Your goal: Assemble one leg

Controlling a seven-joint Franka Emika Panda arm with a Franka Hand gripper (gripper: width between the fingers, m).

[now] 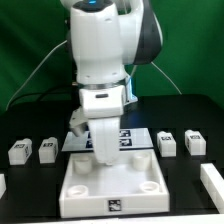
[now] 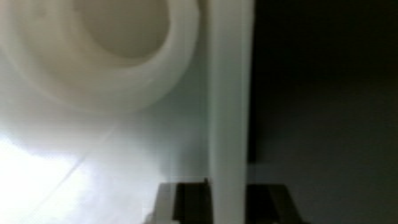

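The hand [image 1: 103, 154] is set down from above, slightly tilted, on the rear edge of the top [image 1: 110, 186]. In the wrist view its two dark fingers [image 2: 178, 205] are seen on either side of a narrow white strip, the top's edge [image 2: 228, 100], with no gap visible between pads and strip. The hand is thus nearly closed and appears clamped on that edge. Beside the strip, part of a round socket [image 2: 107, 50] is seen very close and blurred, and the dark tabletop [image 2: 329, 100] lies on the other side.

The top rests flat on the black tabletop, with a tag [image 1: 115, 207] on its front face. Just behind the hand the marker board [image 1: 137, 141] lies flat.

Four legs lie on the tabletop, well apart from the hand. Two are found at the exterior view's left [image 1: 18, 152] [image 1: 47, 150] and two at its right [image 1: 167, 143] [image 1: 194, 141]. One more white part [image 1: 212, 184] is cut off at the right border.
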